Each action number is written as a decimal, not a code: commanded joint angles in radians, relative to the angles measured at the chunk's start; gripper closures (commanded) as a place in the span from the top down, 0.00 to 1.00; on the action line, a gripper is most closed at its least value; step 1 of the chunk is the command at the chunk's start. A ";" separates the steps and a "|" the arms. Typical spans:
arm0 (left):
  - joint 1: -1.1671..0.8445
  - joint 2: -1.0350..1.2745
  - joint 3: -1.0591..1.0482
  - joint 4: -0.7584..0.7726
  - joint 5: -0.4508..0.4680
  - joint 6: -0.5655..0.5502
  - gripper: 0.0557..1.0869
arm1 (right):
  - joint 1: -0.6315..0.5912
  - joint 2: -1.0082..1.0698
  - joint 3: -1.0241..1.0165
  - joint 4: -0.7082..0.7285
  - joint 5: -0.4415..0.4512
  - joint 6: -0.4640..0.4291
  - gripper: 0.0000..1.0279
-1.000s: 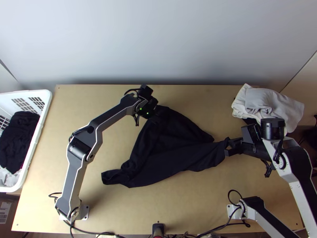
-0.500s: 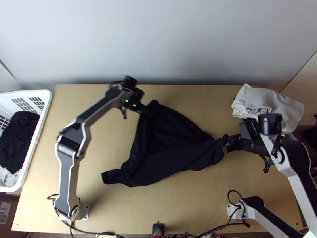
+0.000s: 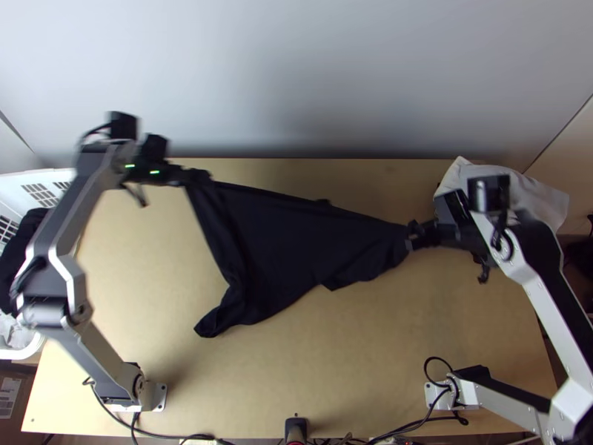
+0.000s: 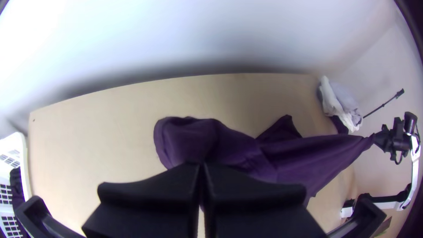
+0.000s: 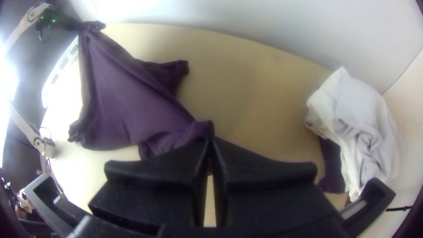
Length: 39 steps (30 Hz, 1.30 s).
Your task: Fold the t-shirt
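In the top view the dark t-shirt (image 3: pixel 289 245) hangs stretched between both grippers, its lower left part trailing toward the near side. My left gripper (image 3: pixel 194 176), at the upper left, is shut on one corner; my right gripper (image 3: pixel 416 234) is shut on the right end. The left wrist view has the left gripper (image 4: pixel 202 167) closed over the cloth, which looks purple there and runs off to the other arm. In the right wrist view a bunched end of the t-shirt (image 5: pixel 132 105) is pinched at the tips of the right gripper (image 5: pixel 210 140).
A pile of light folded cloths (image 3: pixel 534 200) lies at the table's far right corner, with dark cloth beneath it. The white basket (image 3: pixel 52 176) with dark and white clothes stands off the left edge, partly behind the left arm. Cables run along the near edge.
My left gripper has swung far to the left with its corner, pulling the t-shirt's far edge into a nearly straight line. The right gripper has shifted slightly left and toward the far side.
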 commanded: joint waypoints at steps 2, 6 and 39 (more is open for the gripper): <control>0.248 -0.238 -0.205 -0.068 0.064 0.097 0.03 | 0.036 0.232 0.156 0.073 0.004 -0.030 0.03; 0.318 -0.348 -0.334 -0.096 0.088 0.147 0.03 | 0.087 0.371 0.265 0.096 0.003 -0.034 0.03; 0.332 -0.529 -0.532 -0.039 0.107 0.109 0.03 | 0.234 0.643 0.464 0.153 0.001 0.078 0.97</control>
